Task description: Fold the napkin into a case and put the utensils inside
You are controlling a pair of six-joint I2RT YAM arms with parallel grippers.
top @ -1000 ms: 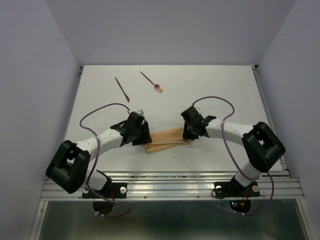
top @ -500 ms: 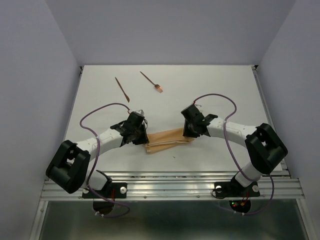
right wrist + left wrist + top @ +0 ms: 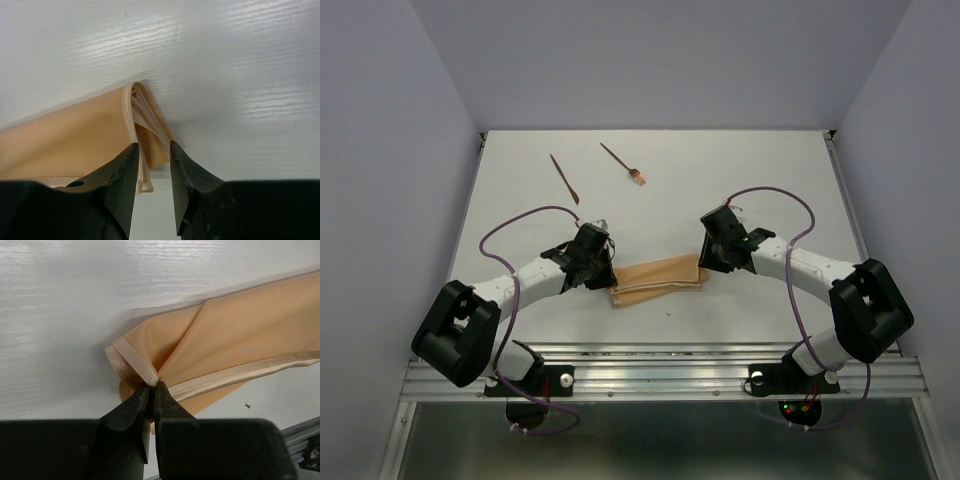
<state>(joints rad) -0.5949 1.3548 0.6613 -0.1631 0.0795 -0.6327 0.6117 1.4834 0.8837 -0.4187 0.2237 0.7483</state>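
1. The folding step is in hand. The napkin (image 3: 658, 279) lies as a narrow layered strip at the near middle of the tabletop (image 3: 770, 170), between the arms.
2. The left pincer (image 3: 151, 386) is clenched on the hemmed corner at the strip's left end. The right pincer (image 3: 154, 150) is released, its jaws parted astride the folded right end.
3. The next move probably calls for carrying that corner across without spilling the layers.
4. Only the overhead view shows the utensils (image 3: 623, 164), far left and well apart from the napkin. Only the wrist views show the grips.

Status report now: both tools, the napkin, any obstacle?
Left tool shut on napkin hem. Right tool open at its folded end. Fork and plain utensil far back, outside. Nothing in the way.
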